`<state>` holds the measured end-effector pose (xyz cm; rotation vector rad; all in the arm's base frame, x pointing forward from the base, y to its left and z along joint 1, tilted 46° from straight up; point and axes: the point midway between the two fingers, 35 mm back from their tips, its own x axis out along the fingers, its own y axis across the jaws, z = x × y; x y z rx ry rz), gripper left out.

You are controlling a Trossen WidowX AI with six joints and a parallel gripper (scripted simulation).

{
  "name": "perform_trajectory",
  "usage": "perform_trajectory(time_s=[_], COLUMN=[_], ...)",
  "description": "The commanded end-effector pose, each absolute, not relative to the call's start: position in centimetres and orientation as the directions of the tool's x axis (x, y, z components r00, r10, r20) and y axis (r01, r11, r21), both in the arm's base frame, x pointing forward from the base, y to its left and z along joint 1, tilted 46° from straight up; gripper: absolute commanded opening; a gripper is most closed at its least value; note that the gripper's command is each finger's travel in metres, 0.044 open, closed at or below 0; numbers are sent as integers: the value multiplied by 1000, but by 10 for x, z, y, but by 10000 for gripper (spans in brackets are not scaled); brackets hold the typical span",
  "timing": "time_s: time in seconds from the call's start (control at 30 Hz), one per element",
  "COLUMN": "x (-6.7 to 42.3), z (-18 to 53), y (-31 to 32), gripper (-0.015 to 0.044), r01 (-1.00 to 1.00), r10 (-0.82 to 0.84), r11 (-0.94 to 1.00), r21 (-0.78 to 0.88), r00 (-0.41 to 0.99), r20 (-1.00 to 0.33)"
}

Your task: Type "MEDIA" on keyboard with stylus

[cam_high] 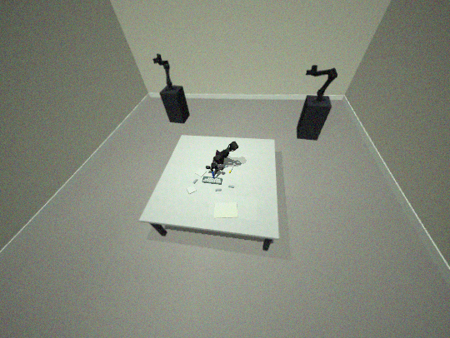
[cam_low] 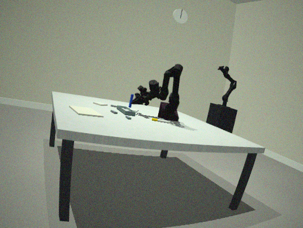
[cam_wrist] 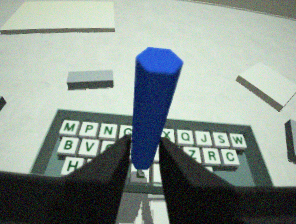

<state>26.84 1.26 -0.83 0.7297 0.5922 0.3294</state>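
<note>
My gripper (cam_high: 212, 169) (cam_low: 132, 102) (cam_wrist: 145, 142) is shut on the blue stylus (cam_low: 131, 100) (cam_wrist: 154, 100), which stands nearly upright between the fingertips. Both are over the near side of the keyboard (cam_high: 212, 183) (cam_low: 122, 110) (cam_wrist: 257, 155), a dark green frame with white lettered keys. In the wrist view the stylus's lower end is over a shaded, partly hidden key (cam_wrist: 141, 174) in the nearest row. Whether it touches that key cannot be told. The M key (cam_wrist: 70, 127) shows at the far left; the fingers and stylus hide several middle keys.
A large pale pad (cam_high: 226, 210) (cam_low: 85, 111) (cam_wrist: 60, 17) and a grey block (cam_wrist: 90, 79) lie beyond the keyboard. A small pale pad (cam_high: 191, 190) (cam_wrist: 262, 82) lies beyond its right end in the wrist view. A yellow-ended stick (cam_high: 230, 171) (cam_low: 155, 119) lies near the arm base.
</note>
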Motion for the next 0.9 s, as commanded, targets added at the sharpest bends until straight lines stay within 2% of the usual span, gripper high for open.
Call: perform_trajectory(time_s=[0.0, 0.87], x=[268, 274], z=[-10, 13], y=[13, -10], gripper=[81, 81], r01=[-72, -72], r10=[474, 473], r11=[704, 706], r21=[707, 705], r00=[789, 789], r20=[-392, -393])
